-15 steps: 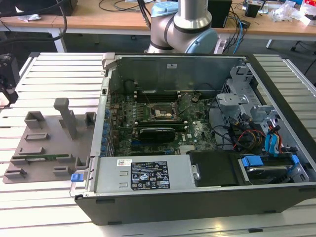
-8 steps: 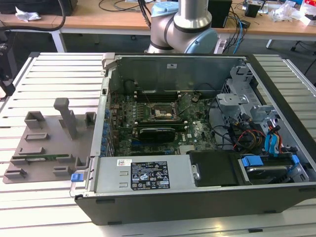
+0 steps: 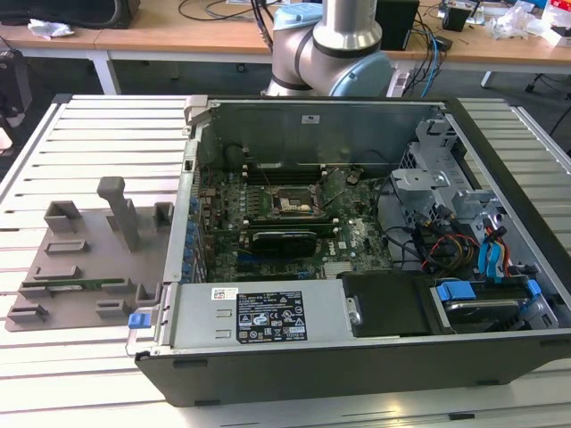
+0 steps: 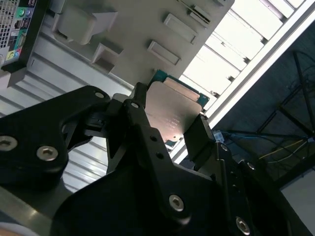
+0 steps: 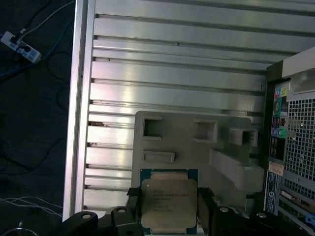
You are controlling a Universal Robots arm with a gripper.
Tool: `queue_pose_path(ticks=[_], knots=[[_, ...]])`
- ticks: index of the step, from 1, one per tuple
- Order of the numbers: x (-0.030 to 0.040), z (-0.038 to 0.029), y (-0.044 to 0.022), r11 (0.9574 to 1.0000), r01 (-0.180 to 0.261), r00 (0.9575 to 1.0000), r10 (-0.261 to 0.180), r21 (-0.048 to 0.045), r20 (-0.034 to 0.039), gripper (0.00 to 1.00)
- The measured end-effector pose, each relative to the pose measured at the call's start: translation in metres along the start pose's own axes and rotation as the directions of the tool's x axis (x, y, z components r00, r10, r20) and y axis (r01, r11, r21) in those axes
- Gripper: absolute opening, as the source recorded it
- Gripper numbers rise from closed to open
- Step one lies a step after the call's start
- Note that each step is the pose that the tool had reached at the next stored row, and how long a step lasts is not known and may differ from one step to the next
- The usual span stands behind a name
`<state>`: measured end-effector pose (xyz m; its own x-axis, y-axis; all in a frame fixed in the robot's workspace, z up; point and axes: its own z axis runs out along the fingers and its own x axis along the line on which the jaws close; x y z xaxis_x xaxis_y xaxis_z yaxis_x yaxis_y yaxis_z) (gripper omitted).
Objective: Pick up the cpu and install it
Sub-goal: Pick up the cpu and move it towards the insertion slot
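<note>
As the hand [image 5: 169, 197] clamps the cpu [image 5: 169, 204] by two opposite edges, it hangs over one edge of the tray [image 5: 187, 142], seemingly clear of it, so the pick-up looks done. Install not yet begun. The socket [image 3: 294, 203] lies well apart from the tray, inside the case [image 3: 375, 357], which I judge calls for a level, unslipping hold.

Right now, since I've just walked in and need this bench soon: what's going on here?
The arm's gripper is shut on the cpu, holding it by its edges above the grey tray on the slatted table. The open computer case lies beside the tray, and the cpu is not yet in the motherboard socket.
</note>
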<state>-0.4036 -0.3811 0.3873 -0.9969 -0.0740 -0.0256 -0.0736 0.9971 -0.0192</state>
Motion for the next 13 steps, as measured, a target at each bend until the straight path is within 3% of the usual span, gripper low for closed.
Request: queue_pose_path(ticks=[2, 7, 13], knots=[[-0.0002, -0.0045, 0.0016, 1.0000, 0.000, 1.0000, 0.000, 0.0000, 0.0000, 0.55], [-0.0015, -0.0051, 0.0017, 1.0000, 0.000, 1.0000, 0.000, 0.0003, -0.0001, 0.55], [-0.0190, -0.0045, 0.0003, 1.0000, 0.000, 1.0000, 0.000, 0.0007, -0.0001, 0.55]])
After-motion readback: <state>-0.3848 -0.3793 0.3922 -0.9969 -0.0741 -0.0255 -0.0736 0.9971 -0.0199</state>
